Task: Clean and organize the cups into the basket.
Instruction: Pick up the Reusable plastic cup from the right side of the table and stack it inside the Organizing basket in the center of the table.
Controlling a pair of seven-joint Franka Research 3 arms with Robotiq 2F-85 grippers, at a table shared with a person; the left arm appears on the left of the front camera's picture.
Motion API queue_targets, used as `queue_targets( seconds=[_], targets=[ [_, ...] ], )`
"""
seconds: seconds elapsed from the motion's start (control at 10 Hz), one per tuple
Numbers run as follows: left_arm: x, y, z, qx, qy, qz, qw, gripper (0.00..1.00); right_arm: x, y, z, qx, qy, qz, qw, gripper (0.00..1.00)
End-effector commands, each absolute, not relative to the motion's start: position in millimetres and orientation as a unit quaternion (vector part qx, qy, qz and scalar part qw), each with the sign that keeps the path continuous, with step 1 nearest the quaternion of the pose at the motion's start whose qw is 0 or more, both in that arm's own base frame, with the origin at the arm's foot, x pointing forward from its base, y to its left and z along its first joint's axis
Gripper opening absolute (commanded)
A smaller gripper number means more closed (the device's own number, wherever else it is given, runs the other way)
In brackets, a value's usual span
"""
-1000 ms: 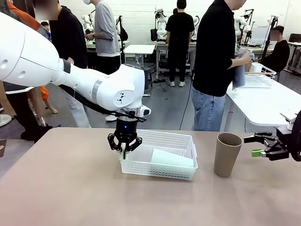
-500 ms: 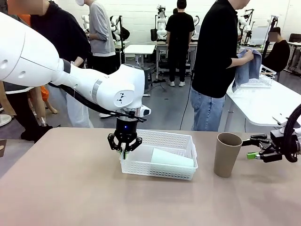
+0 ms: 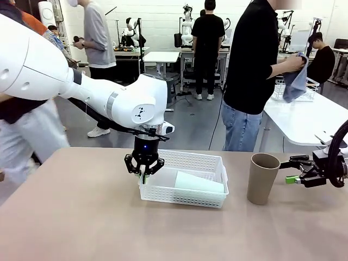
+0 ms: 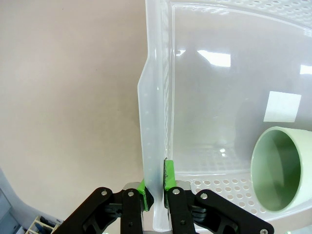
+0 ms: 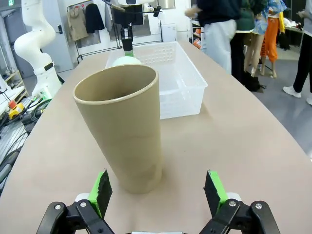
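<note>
Fingers (image 4: pixel 168 175) of the left gripper (image 3: pixel 144 173) are clenched on the thin side wall of the basket (image 3: pixel 182 197), one green pad inside and one outside, near its corner at the robot's left. The right gripper (image 3: pixel 292 169) has its fingers released and spread wide, just beside the tan cup (image 3: pixel 262 178) and apart from it. The basket sits on the worktop (image 3: pixel 81 217) at the middle. It looks like light, springy plastic with perforated walls, so a pinch on the rim should steady or drag it but would likely flex the wall if it were lifted from one end. Close beside it to the right, the tan cup stands upright on the worktop, mouth up and seemingly empty. It is paper: light, easy to tip, and it will crush if squeezed hard. A gentle hold across the body, below the stiffer rolled lip, seems the safest grip, though the wide-angle wrist view makes it hard to judge whether the pads are level with its sides yet. Inside the basket, the mint cup (image 3: pixel 198 183) lies on its side along the floor, its open mouth toward the left gripper's end. The floor beside it is bare.
</note>
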State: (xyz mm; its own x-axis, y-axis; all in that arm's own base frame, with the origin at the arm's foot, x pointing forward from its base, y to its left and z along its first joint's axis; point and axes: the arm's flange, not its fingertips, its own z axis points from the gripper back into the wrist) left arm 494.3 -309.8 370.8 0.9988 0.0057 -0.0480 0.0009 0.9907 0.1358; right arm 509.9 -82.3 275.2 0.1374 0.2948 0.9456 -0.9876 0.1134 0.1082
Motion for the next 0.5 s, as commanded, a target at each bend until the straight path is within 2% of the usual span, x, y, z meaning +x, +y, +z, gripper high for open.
queue_targets(
  seconds=[0.0,0.4],
  targets=[
    [494,-309,370,0.07,0.025,-0.001,0.997,0.0,512,-79,266,0.413,-0.408,0.552,0.598,1.0],
    [494,-309,370,0.07,0.025,-0.001,0.997,0.0,515,-57,248,0.408,-0.404,0.588,0.569,1.0]
  ],
)
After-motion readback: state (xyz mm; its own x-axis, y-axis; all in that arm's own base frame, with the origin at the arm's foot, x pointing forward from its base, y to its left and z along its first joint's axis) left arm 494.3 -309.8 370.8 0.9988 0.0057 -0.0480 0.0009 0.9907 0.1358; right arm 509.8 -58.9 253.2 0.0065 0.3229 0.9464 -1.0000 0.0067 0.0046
